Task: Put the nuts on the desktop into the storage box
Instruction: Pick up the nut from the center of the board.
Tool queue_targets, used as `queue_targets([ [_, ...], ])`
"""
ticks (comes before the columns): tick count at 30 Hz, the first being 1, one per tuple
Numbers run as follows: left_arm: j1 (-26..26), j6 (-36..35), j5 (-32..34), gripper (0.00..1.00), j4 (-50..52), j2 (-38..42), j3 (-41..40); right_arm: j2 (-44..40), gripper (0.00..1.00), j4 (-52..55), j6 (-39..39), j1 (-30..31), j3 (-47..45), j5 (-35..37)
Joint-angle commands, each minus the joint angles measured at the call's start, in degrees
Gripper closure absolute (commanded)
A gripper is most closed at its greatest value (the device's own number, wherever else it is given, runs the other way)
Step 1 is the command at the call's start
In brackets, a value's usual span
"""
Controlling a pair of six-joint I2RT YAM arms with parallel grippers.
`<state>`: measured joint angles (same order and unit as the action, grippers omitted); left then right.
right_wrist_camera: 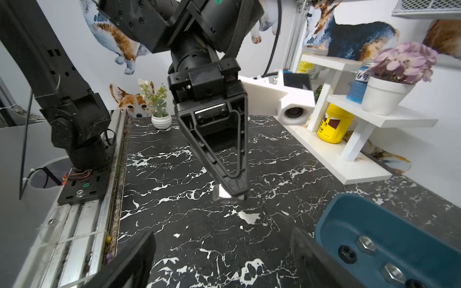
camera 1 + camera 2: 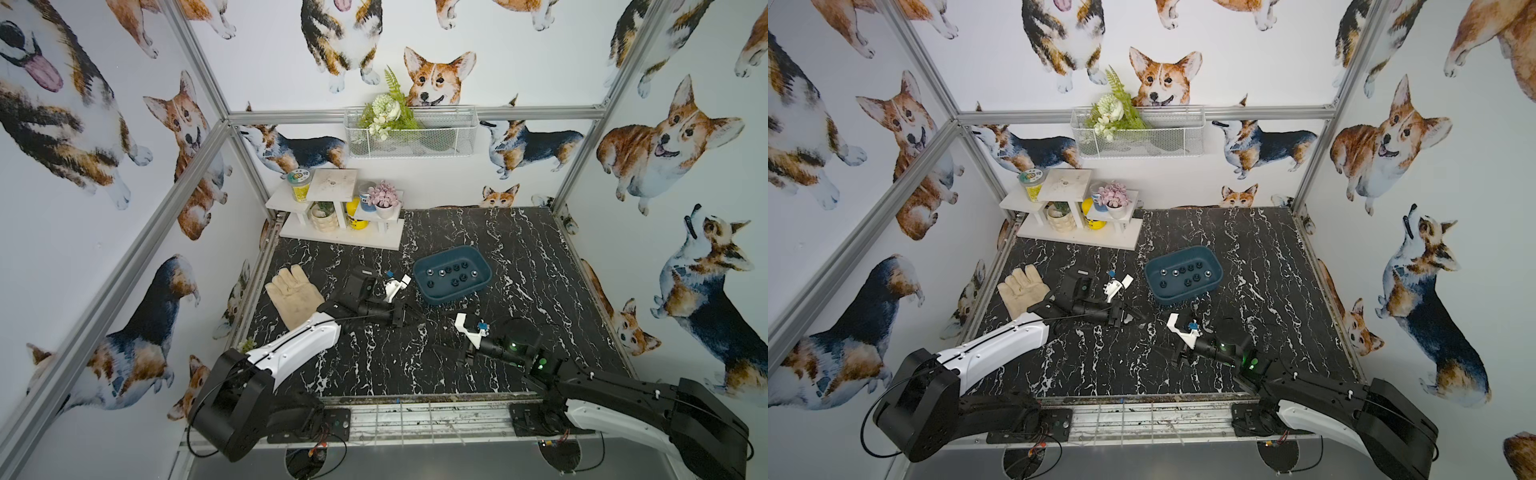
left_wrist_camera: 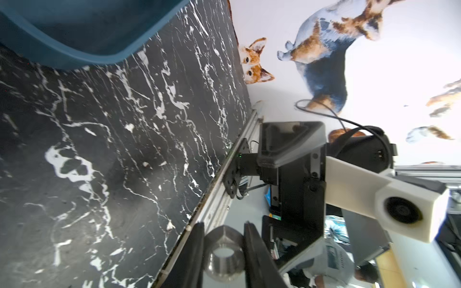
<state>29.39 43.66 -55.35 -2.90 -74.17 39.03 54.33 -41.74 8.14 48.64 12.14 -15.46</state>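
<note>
Our left fingers (image 1: 233,185) pinch a nut (image 3: 224,251) well above the desk (image 2: 540,291); right fingers (image 1: 136,259) are apart, empty; next we must carry it toward 2 o'clock, into the storage box (image 2: 457,300).

Bright, even light; wide-angle edge distortion; wrist-view foregrounds blurred.

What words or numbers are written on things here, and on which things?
"号": on the blue can on the white shelf; the marks before it are unclear.
Label on the yellow jar: too blurred to read.
Print on the cup: too blurred to read.
</note>
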Motion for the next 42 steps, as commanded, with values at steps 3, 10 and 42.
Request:
queue_targets([
  [3, -0.2, 5.8, -5.5, 0.84, -10.0, 0.9, -0.9, 4.2, 0.18, -15.3, 1.0, 1.3, -0.1, 5.4],
  [10, -0.3, 8.0, -5.7, 0.84, -12.9, 1.1, -1.6, 7.7, 0.24, -17.7, 0.5, 2.0, 1.0, 4.1],
  [42, -0.3, 12.8, -6.7, 0.82, -18.8, 1.5, -3.2, 13.9, 0.81, -20.2, -1.9, 2.2, 3.2, 4.4],
])
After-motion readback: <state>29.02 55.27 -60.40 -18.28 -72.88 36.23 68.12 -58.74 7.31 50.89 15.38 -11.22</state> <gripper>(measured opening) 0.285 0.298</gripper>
